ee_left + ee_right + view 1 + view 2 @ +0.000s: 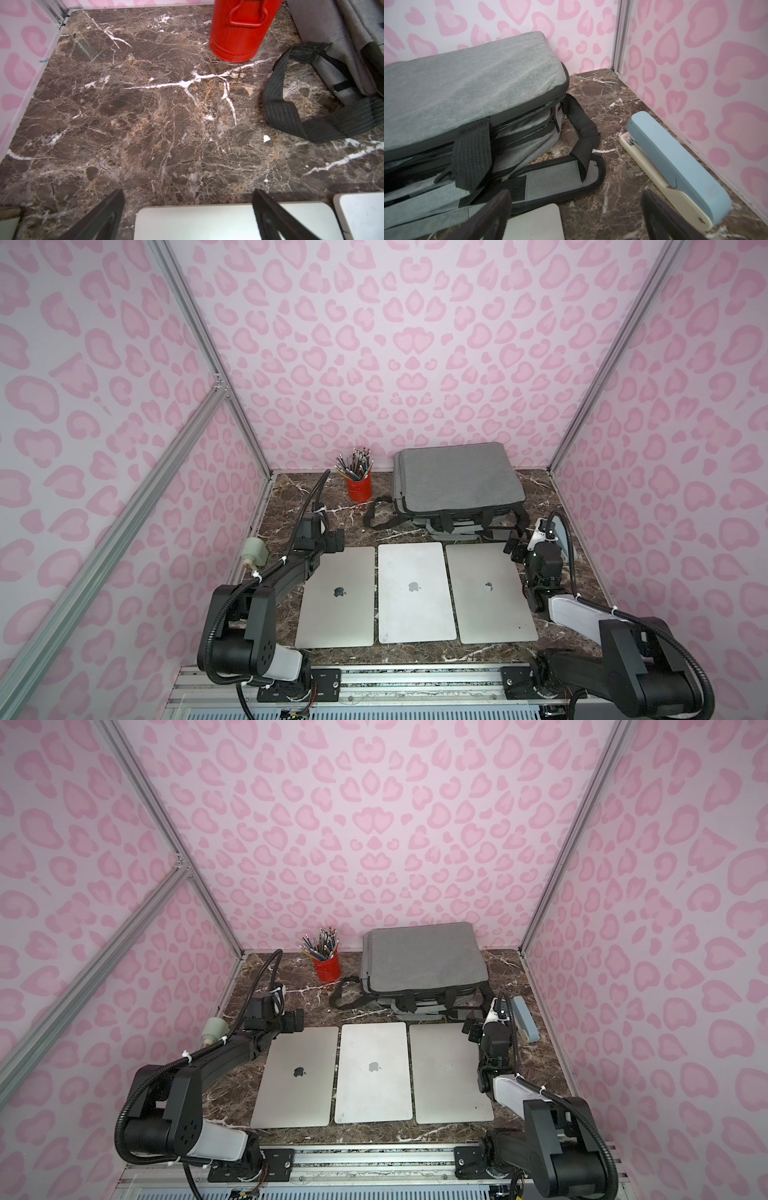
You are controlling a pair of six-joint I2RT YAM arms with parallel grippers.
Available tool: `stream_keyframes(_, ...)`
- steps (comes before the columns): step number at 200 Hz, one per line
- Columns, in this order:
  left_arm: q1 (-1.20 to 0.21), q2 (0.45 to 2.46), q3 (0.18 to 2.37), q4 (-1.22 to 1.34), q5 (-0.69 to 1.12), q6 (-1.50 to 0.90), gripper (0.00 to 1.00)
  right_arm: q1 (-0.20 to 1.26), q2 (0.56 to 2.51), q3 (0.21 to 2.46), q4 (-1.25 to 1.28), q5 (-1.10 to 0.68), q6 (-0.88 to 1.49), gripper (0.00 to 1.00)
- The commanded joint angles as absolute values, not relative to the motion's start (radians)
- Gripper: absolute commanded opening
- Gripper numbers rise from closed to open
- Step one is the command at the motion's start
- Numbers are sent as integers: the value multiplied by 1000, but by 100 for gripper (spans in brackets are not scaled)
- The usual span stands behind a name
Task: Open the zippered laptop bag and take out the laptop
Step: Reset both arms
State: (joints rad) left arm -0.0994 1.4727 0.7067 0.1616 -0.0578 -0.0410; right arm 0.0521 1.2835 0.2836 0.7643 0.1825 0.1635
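Observation:
The grey zippered laptop bag (457, 477) (424, 957) (467, 83) lies flat at the back of the marble table. Its strap's shoulder pad lies on the table, and zip lines run along its side. Three silver laptops lie closed side by side in front of it: left (336, 597), middle (415, 593) and right (490, 593). My left gripper (341, 540) (188, 193) stands open over the left laptop's far edge (197, 224). My right gripper (513, 549) (576, 194) stands open at the right laptop's far corner (537, 222), holding nothing.
A red cup of pencils (358, 487) (236, 31) stands left of the bag. The bag's black strap (291, 116) loops across the table. A blue and cream stapler (675, 166) (559, 537) lies along the right wall. Pink patterned walls close in three sides.

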Motion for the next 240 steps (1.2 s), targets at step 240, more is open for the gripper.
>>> stream_keyframes(240, -99, 1420, 717, 209, 50, -39, 99, 45, 1324, 271, 910, 132, 74, 99)
